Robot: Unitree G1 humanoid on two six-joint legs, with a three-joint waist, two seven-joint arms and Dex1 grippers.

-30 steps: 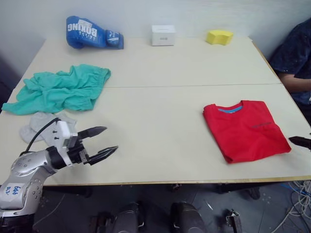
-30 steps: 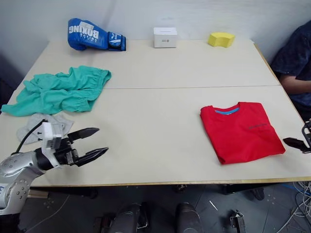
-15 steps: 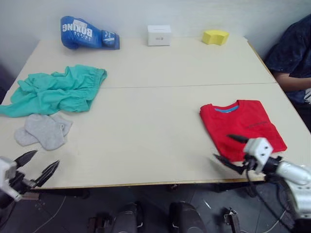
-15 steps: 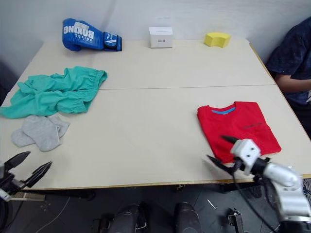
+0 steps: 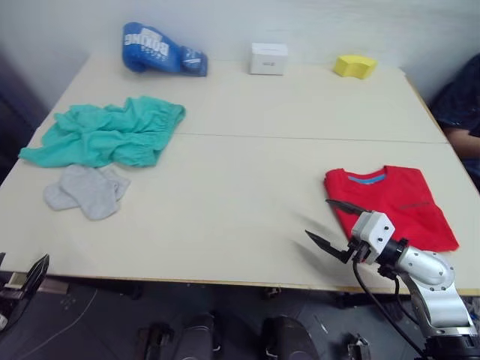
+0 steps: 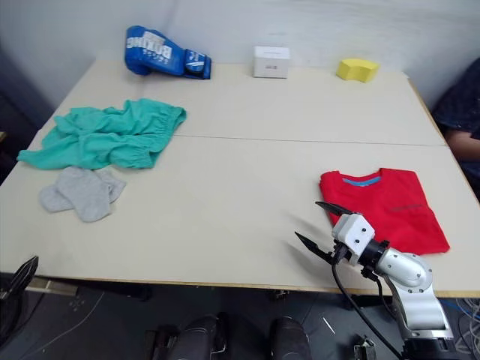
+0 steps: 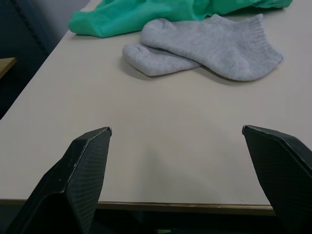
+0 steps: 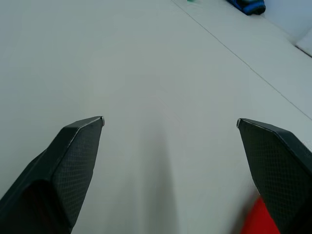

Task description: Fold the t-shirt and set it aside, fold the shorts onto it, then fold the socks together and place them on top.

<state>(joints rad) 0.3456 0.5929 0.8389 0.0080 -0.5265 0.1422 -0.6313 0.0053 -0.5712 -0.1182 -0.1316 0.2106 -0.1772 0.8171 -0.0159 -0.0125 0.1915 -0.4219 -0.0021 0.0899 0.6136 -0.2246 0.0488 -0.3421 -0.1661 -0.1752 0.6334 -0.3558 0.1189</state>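
Just beside the t-shirt (image 5: pixel 390 204), right claw (image 5: pixel 328 223) agape

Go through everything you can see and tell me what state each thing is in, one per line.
t-shirt: folded, flat on the table.
shorts: unfolded, crumpled.
socks: unfolded, overlapping, beside the shorts.
left gripper: jaws open, empty, at the table edge.
right gripper: jaws open, empty, beside the t-shirt.
boxing glove: lying on its side.
white box: closed.
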